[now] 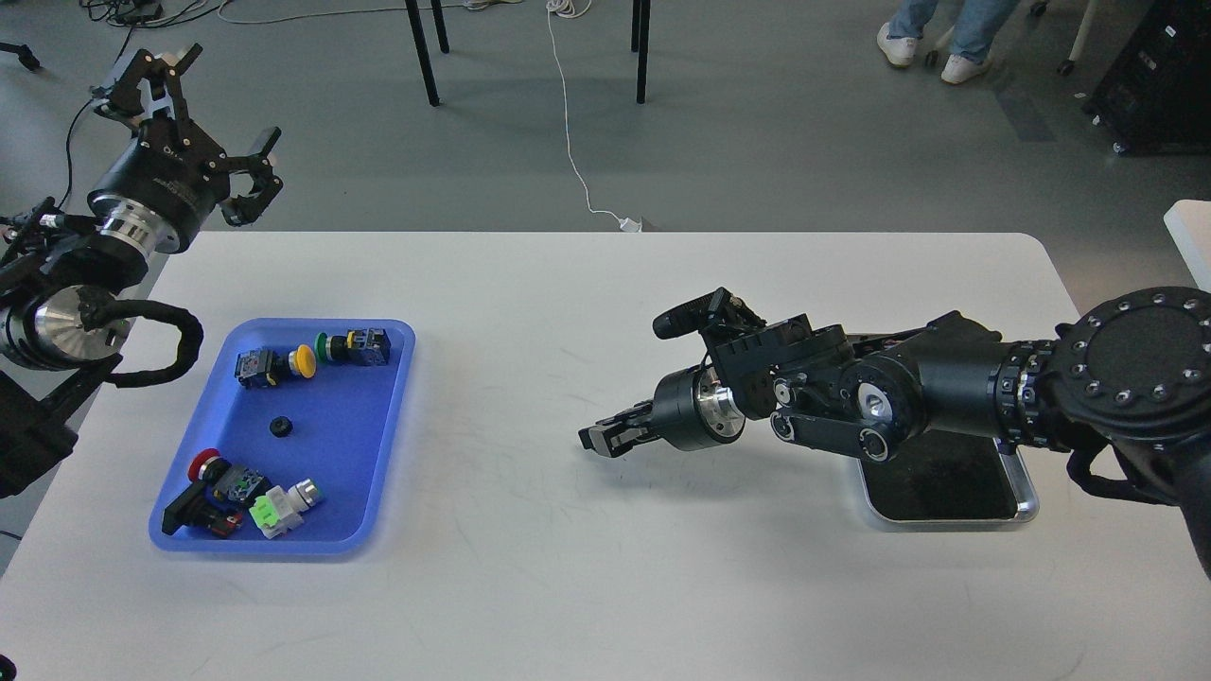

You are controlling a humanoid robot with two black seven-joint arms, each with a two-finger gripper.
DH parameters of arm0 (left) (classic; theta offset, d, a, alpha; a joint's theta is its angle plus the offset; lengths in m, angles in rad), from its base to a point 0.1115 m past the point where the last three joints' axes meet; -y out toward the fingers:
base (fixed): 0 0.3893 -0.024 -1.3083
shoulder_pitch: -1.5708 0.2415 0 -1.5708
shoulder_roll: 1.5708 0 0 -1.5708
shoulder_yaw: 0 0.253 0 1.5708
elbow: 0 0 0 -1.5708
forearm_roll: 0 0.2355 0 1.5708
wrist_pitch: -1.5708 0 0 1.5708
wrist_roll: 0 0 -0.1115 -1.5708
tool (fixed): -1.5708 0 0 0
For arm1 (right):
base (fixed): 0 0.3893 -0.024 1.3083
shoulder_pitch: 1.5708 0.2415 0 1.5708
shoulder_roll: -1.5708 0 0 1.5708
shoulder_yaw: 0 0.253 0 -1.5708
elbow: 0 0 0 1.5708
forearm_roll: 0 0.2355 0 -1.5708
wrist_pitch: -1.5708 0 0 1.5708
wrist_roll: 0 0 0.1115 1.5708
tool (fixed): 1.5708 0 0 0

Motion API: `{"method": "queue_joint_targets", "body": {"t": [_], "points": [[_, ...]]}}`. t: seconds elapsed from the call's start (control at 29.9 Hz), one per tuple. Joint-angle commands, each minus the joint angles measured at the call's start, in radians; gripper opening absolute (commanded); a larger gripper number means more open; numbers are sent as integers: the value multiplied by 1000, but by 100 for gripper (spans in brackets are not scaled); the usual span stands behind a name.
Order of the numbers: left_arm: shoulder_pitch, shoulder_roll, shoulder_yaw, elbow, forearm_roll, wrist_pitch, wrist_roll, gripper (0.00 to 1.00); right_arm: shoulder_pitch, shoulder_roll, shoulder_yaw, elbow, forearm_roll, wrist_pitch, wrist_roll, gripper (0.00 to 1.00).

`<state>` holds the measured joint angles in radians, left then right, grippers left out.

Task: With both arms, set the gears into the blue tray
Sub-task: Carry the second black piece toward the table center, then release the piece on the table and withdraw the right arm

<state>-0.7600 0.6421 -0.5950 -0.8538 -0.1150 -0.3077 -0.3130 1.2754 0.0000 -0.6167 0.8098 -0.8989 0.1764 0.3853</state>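
The blue tray [355, 454] lies on the left of the white table. One gear [280, 427], a small black toothed disc, rests near its middle among several coloured push-button switches. My left gripper [222, 109] hangs open, high beyond the table's far left corner, away from the tray. My right gripper [594, 442] reaches out low over the table's middle, pointing left toward the tray, its fingers pressed together. Whether anything sits between them does not show.
A steel tray [1026, 497] with a dark inside lies at the right, mostly covered by my right arm. Yellow and green switches [312, 357] fill the blue tray's far end, red and light-green ones [248, 497] its near end. A person's feet [932, 52] stand beyond the table.
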Motion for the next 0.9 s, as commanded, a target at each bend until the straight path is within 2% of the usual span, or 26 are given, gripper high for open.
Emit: {"method": "queue_joint_targets", "body": {"t": [0.0,0.1,0.23,0.47,0.57,0.67,0.87], "points": [[11,-7,0,1,0,1,-5,98,-22,0,3,-11,0,-2,0,25],[13,-6,0,1,1,2,-6,98,-30,0,5,-15,0,-23,0,30],[13,2,0,1,0,1,-6,98,-41,0,6,-41,0,-31,0,48],[13,1,0,-2,1,2,-6,98,-38,0,20,-40,3,-52,1,58],[11,2,-2,-5,1,4,-9,98,-21,0,78,-41,3,-52,0,66],[10,25,-2,-10,1,4,-5,98,16,-82,194,-40,14,-52,-5,81],[-4,67,14,-85,18,-25,20,98,9,-306,447,-34,31,-48,-3,92]]}}
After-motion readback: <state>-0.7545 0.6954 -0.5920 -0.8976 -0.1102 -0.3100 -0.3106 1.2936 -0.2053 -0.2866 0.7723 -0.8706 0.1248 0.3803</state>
